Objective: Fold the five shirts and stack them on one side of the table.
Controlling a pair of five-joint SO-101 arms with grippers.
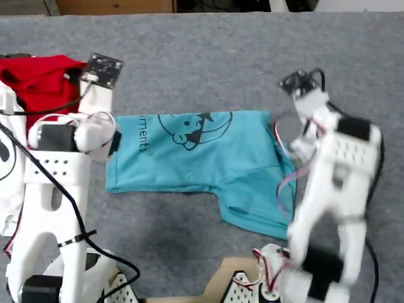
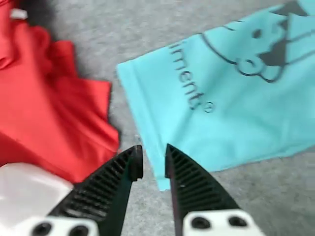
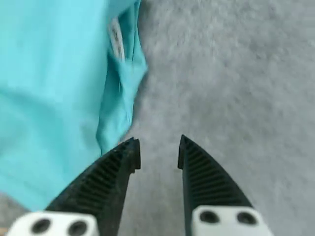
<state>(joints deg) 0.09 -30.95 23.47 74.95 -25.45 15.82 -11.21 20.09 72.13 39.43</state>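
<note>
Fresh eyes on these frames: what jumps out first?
First is the teal shirt with a dark cartoon print, lying partly folded across the middle of the grey table. Next is the red shirt, bunched at the left edge of the high view beside the left arm. The left gripper is open over a corner at one end of the teal shirt, and the right gripper is open by the opposite end.

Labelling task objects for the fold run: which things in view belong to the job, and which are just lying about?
Job:
- teal shirt, spread mid-table
- red shirt, bunched at the far corner by the left arm
- left gripper and right gripper, both open, holding nothing

Lying about:
- tan board at the near edge
- grey table cover
</note>
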